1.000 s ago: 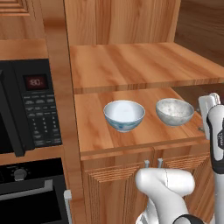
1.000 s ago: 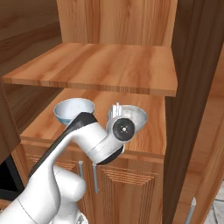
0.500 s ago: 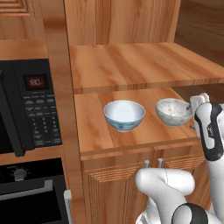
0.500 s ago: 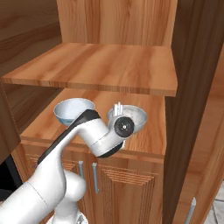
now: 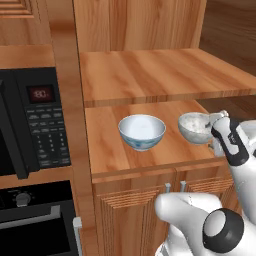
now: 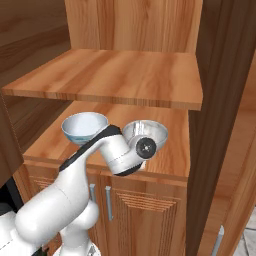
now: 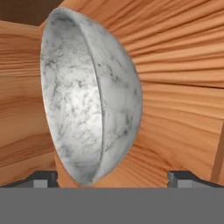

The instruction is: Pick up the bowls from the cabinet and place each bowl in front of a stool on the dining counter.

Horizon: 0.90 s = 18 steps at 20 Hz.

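Hand view puts our open claw at the grey bowl, so we should straddle its rim squarely before closing.

Tight slot here: the orange wooden plank shelf caps the headroom, the dark brown cabinet side wall blocks the right, and there's bare board between the speckled grey-white bowl and the glossy white blue-patterned bowl.
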{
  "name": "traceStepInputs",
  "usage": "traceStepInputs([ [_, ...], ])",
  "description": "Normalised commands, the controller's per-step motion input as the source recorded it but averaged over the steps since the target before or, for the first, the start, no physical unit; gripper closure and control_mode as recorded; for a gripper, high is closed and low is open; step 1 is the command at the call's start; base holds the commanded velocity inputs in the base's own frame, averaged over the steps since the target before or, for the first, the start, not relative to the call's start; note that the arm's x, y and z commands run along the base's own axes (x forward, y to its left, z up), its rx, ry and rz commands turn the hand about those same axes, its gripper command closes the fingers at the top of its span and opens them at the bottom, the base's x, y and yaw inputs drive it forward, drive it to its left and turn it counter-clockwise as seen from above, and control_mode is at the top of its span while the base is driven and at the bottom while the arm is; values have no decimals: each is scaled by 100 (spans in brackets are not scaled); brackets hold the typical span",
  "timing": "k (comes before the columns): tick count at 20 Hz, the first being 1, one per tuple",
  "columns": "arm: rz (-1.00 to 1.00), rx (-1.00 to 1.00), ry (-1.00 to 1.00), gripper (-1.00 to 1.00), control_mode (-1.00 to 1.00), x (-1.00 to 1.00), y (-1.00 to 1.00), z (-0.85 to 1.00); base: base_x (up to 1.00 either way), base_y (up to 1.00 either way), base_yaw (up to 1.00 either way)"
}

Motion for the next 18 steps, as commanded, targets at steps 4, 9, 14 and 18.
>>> traceStepInputs([
  [4, 0, 3, 0, -100, -100, 54, -10, -3, 0, 0, 0],
  [9, 0, 0, 0, -100, -100, 21, -7, -9, 0, 0, 0],
  [14, 0, 0, 0, -100, -100, 0, 0, -23, 0, 0, 0],
  [18, 0, 0, 0, -100, -100, 0, 0, -21, 0, 0, 0],
])
